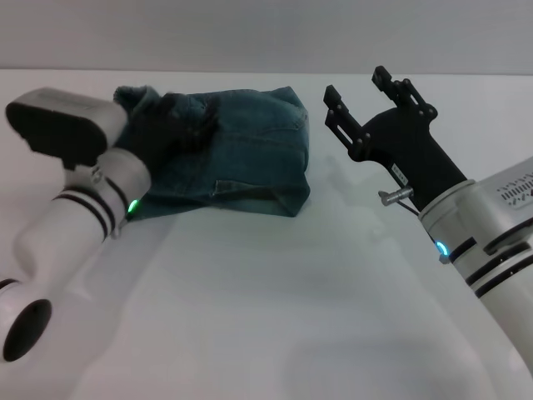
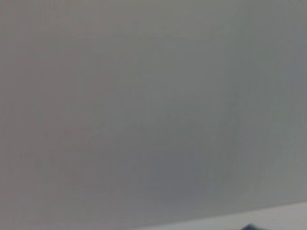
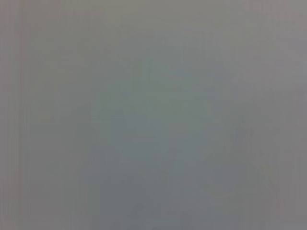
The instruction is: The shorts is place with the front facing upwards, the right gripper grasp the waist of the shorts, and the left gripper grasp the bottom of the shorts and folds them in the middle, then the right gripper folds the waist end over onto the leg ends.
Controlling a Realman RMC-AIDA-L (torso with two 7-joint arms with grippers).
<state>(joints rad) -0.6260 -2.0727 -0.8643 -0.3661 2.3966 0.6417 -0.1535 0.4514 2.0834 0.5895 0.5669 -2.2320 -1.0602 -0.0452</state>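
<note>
A: Why is the blue denim shorts (image 1: 229, 158) bundle so compact?

B: It looks already doubled over, lying near the far edge of the white table (image 1: 266, 317), toward its left; the fold seems done.

A: And the pincers?

B: The left gripper (image 1: 166, 121) moves over the bundle's left end; I cannot tell its grip. The right gripper (image 1: 366, 96) hovers just beside the right end, fingers spread, holding nothing.

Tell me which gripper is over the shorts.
The left gripper, dark against the folded denim shorts. The right gripper hangs open beside them, above bare table.
</note>
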